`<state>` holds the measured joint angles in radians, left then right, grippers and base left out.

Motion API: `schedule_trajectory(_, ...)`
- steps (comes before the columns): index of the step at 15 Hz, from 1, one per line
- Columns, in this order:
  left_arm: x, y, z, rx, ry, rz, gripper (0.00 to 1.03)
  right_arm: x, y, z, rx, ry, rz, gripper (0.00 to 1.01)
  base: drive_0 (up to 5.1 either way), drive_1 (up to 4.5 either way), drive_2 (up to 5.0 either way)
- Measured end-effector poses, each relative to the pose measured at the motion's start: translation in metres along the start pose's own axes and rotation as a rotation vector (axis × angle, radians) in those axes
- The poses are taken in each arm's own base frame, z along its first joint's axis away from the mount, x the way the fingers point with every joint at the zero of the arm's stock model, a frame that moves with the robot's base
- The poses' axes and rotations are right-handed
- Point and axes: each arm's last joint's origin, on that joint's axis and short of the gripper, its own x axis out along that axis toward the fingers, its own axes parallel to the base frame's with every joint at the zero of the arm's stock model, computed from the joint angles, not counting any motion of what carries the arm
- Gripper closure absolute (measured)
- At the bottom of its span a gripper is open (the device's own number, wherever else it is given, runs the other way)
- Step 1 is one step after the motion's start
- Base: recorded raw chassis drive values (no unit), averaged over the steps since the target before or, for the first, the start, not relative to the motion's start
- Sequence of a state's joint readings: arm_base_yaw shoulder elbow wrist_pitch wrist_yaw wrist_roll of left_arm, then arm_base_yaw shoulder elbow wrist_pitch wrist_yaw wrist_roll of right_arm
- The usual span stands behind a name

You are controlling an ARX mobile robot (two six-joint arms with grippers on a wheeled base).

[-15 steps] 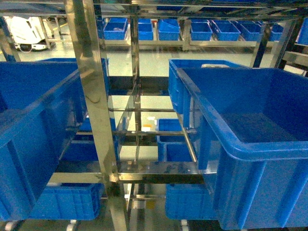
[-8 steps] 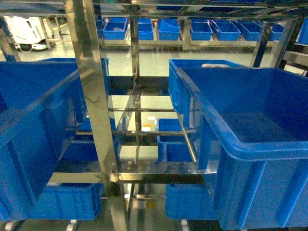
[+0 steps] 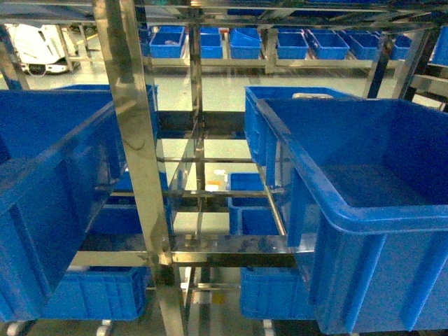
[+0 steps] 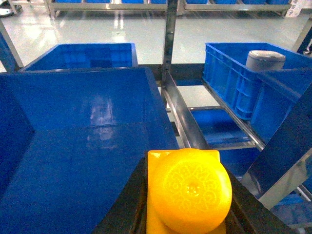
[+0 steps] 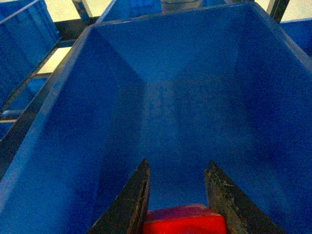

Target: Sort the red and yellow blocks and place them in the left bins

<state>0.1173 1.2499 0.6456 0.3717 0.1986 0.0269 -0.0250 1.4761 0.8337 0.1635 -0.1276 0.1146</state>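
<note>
**Both grippers loaded, each above a blue crate**

Nearest in the left wrist view, our left gripper is clamped on the yellow block, whose round embossed stud faces the camera; the dark fingers flank it and the frame's bottom edge cuts them off. The block hangs over the near right corner of the left crate, whose floor shows only glare.

In the right wrist view, our right gripper pinches the red block between its two black fingers; only the block's top edge shows. It sits above the near edge of the right crate.

Farther off, a steel rack rail runs between crates, and a grey cylinder stands in a farther crate. The head view shows neither gripper nor block.
</note>
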Motion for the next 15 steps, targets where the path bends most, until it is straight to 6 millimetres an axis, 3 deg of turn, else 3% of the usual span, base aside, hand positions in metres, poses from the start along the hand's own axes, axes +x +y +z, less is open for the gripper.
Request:
schedule_trajectory(4,0.0,0.0,0.0,0.0,0.0,0.002,0.76,0.037,0.002,-0.019,-0.072,0.054,-0.011,0.73,0.0,0.0,0.0)
schedule_trajectory(14,0.0,0.0,0.0,0.0,0.0,0.001,0.76,0.121,-0.008,-0.008,-0.18,0.084,-0.073,0.73,0.0,0.0,0.0)
schedule_trajectory(15,0.0,0.0,0.0,0.0,0.0,0.0,0.76,0.138,-0.009,-0.014,-0.198,0.113,-0.095,0.73,0.0,0.0,0.0)
